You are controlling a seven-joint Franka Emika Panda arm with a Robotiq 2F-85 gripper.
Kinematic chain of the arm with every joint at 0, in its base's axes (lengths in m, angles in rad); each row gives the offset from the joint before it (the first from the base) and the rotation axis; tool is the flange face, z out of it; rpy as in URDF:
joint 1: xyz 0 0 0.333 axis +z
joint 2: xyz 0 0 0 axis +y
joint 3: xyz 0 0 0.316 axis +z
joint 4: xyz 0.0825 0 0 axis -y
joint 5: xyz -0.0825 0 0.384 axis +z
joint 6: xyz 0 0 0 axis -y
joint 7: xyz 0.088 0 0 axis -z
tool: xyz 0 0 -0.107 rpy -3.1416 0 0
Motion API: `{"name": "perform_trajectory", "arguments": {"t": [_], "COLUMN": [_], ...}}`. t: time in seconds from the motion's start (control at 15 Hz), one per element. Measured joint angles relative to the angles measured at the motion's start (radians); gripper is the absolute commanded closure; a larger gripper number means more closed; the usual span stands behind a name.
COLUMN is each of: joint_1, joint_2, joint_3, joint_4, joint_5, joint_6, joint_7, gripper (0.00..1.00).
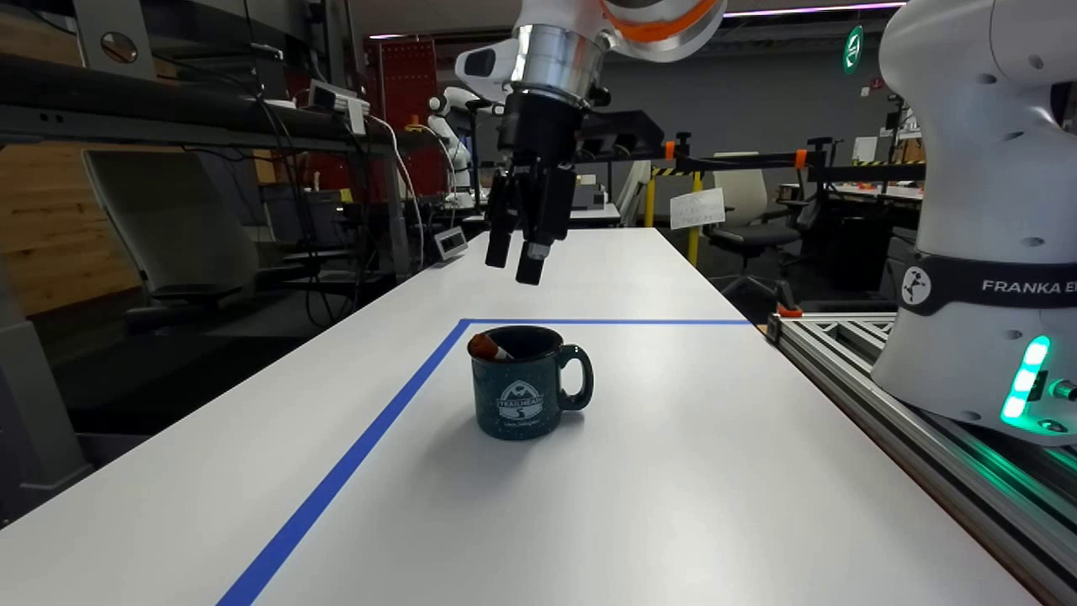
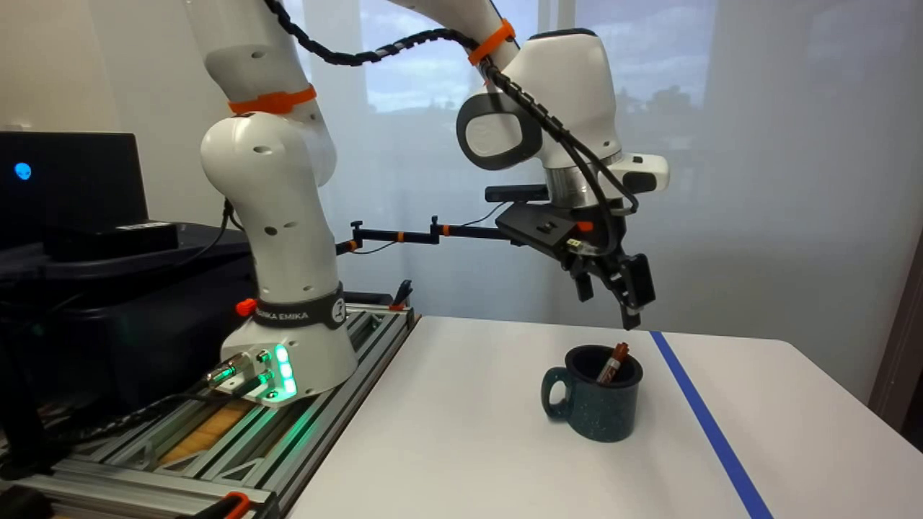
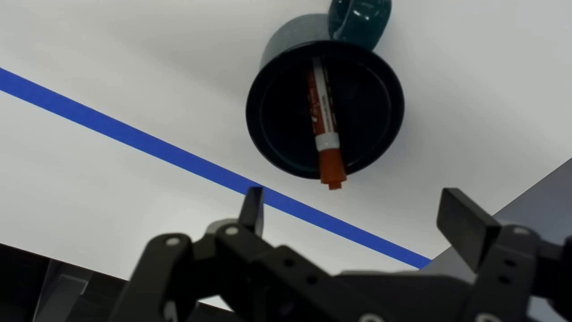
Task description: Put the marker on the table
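In an exterior view, a black laptop is seen at the left, marked with a glowing blue face. To its right, a white robot arm is mounted on a metal frame, and its base is lit by green lights. Farther right, a white table is shown, on which a dark green mug is stood upright, its handle turned to the left. Inside the mug, the marker is held at a tilt; its reddish-brown cap is leaned on the right of the rim and raised above it. Above the mug and slightly to the right, the gripper is hung from the arm, apart from both mug and marker. At the right of the table, a strip of blue tape is run from the far edge toward the near side.

In the wrist view, the tape is met first at the left, slanted across to the right. Next, one finger is seen, and well apart from it, at the right, the opposite finger; table and tape are shown in the gap, the grip being open. Beyond the gap, the mug is seen, with the marker's cap pointed toward the gripper.
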Motion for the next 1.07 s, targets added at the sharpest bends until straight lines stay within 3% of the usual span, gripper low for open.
{"name": "perform_trajectory", "arguments": {"t": [0.33,0.73,0.8,1.07], "joint_1": [0.002,0.047,0.055,0.081], "joint_2": [0.001,0.039,0.049,0.078], "joint_3": [-0.001,-0.015,-0.017,-0.029], "joint_4": [0.004,0.004,0.004,0.004], "joint_5": [0.001,0.07,0.091,0.194], "joint_6": [0.001,0.07,0.083,0.104], "joint_7": [-0.011,-0.148,-0.171,-0.268], "gripper": [0.0,0.02,0.26,0.4]}}
